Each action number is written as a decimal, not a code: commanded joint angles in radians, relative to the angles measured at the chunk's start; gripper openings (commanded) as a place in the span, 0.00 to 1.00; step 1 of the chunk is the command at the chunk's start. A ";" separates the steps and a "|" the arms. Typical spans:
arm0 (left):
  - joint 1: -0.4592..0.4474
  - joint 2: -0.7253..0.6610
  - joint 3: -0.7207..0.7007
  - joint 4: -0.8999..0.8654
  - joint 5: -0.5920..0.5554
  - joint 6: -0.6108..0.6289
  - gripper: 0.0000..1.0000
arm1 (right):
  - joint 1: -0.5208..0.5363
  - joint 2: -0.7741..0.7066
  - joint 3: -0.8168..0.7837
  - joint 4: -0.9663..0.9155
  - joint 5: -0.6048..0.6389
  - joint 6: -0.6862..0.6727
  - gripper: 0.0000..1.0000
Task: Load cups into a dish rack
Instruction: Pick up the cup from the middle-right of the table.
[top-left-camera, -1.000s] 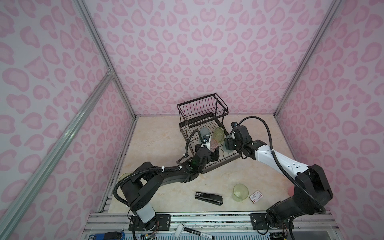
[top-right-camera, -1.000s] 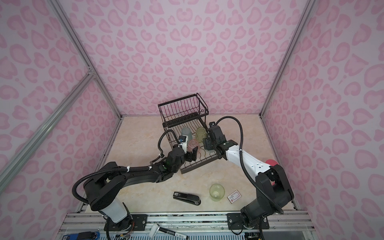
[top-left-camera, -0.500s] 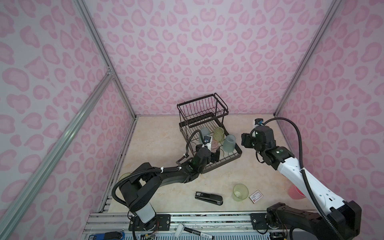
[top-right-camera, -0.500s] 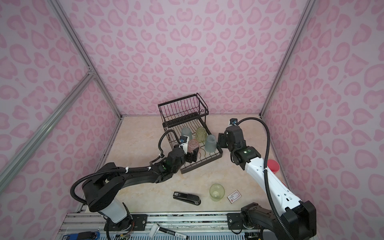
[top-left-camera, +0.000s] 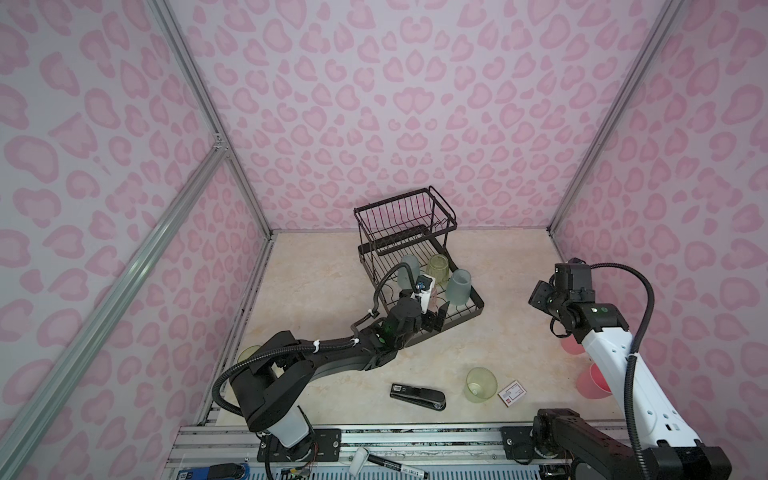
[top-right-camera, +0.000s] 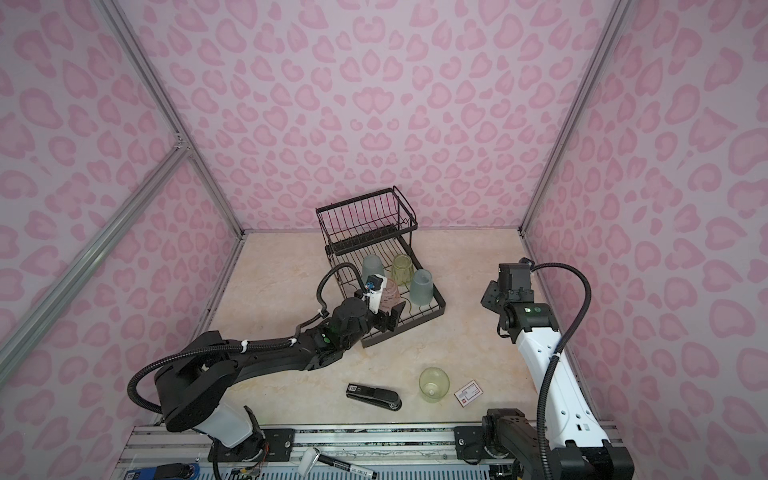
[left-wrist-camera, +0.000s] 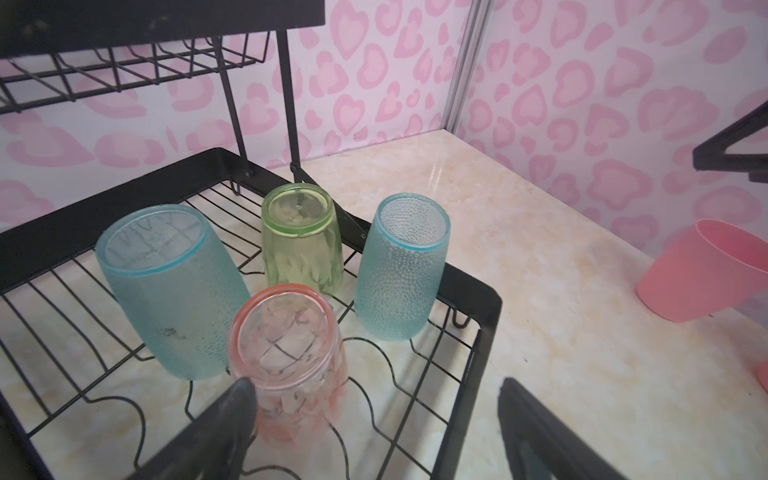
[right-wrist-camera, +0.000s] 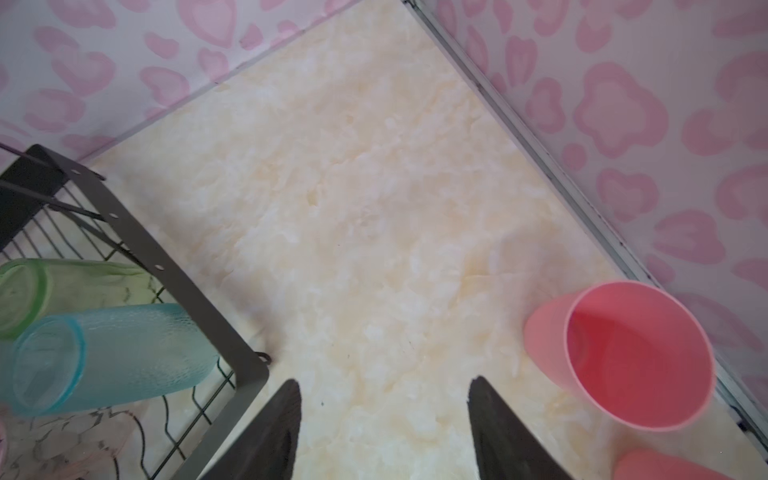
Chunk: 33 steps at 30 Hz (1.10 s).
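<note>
Your left gripper (left-wrist-camera: 376, 386) and right gripper (right-wrist-camera: 384, 386) stood open, empty. The opaque pink plastic tumbler (right-wrist-camera: 623, 357), four o'clock from the black wire dish rack (right-wrist-camera: 187, 291), looked light, stiff and slick; it called for a pinch across one wall at the rim.

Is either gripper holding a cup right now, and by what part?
Nothing is held: left gripper open by the clear pink cup in the dish rack, right gripper open over the table.

The wire rack (left-wrist-camera: 62, 232) is black; in it are teal cups (left-wrist-camera: 174, 291), a yellow-green cup (left-wrist-camera: 301, 249) and a clear pink cup (left-wrist-camera: 286, 353). The walls (top-right-camera: 374, 104) show pink heart blotches; the stapler (top-right-camera: 374, 397) at six o'clock is black.
</note>
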 joint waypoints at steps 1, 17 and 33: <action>0.001 -0.034 -0.009 0.016 0.078 0.025 0.92 | -0.059 0.011 -0.005 -0.056 0.023 0.031 0.64; -0.002 -0.106 -0.023 -0.011 0.227 -0.016 0.91 | -0.303 0.144 -0.043 0.035 0.007 0.023 0.58; -0.004 -0.114 -0.008 -0.030 0.234 -0.022 0.90 | -0.312 0.289 -0.071 0.068 -0.023 0.019 0.40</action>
